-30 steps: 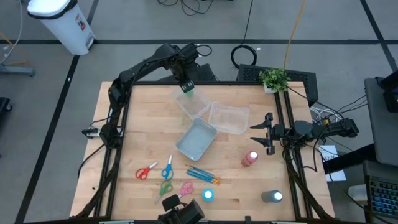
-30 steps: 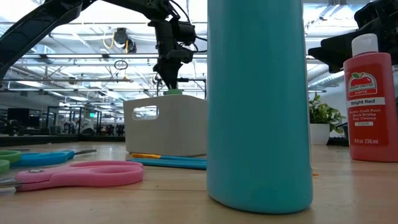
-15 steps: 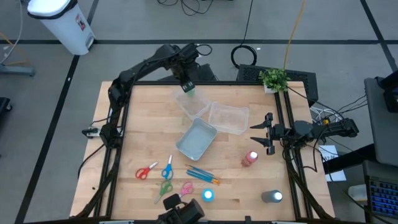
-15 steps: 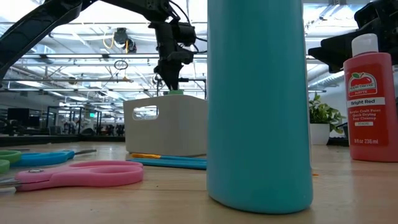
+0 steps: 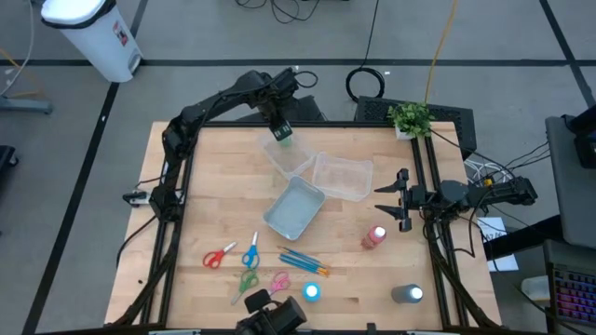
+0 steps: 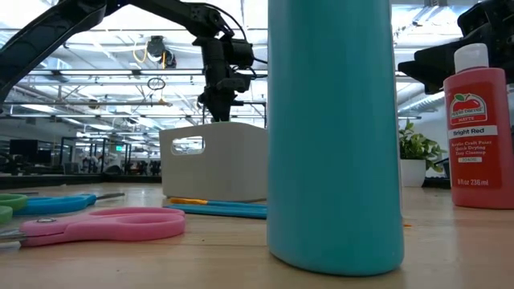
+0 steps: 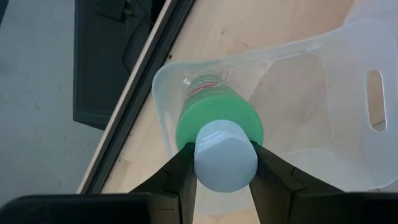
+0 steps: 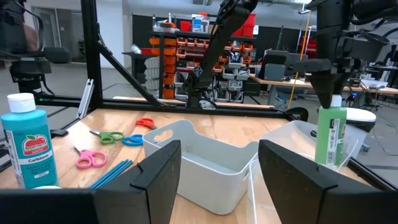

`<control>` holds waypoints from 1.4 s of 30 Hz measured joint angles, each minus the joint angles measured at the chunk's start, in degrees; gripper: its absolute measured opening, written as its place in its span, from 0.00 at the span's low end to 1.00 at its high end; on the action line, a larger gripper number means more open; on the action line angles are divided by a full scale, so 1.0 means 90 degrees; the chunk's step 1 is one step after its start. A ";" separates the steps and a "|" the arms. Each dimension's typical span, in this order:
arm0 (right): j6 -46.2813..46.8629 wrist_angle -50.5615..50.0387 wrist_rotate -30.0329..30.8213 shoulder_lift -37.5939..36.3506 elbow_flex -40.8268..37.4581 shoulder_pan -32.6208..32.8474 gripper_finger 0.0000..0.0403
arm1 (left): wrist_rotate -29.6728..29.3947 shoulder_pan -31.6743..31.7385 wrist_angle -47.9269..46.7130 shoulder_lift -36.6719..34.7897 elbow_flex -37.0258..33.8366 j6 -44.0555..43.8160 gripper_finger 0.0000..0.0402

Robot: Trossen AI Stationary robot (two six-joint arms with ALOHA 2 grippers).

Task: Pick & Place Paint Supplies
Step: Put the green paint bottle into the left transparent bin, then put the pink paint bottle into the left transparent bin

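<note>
The left end effector (image 7: 225, 163) was clamped on the white cap of the green bottle (image 7: 217, 121). It held the bottle upright, partly down inside the far clear tub (image 5: 289, 156) at the back of the wooden desk (image 5: 205, 195). Whether the bottle touched the tub's floor could not be told. Nothing else showed in that see-through tub, which had thin walls and a cut-out handle.

A second clear tub (image 5: 342, 176) lay just beside it, and a pale tub (image 5: 294, 207) with rounded corners sat nearer the middle. Nothing showed inside either.

The right end effector (image 5: 395, 197) waited at the desk's right side with its fingers apart, holding nothing.

At the front lay the red scissors (image 5: 219, 257), blue scissors (image 5: 250, 254), green scissors (image 5: 247, 281) and pink scissors (image 5: 279, 281), flat with round plastic loops. The thin blue brushes (image 5: 304, 262) lay next to them. The red bottle (image 5: 374, 237), light blue bottle (image 5: 311, 291) and grey bottle (image 5: 407, 295) stood on the desk, smooth and round.
</note>
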 joint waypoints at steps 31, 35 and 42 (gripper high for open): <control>0.0001 -0.0001 0.0000 -0.0001 -0.0001 -0.0001 0.52 | -0.0100 -0.0153 -0.0360 -0.1233 0.0729 0.0012 0.75; -0.0002 0.0001 -0.0002 0.0001 0.0000 0.0002 0.52 | 0.0305 -0.0357 -0.0151 -0.2134 0.0615 -0.0179 0.76; -0.0001 -0.0001 0.0000 0.0001 -0.0002 -0.0001 0.52 | 0.0528 -0.1435 0.1309 -0.3977 -0.1015 0.0086 0.76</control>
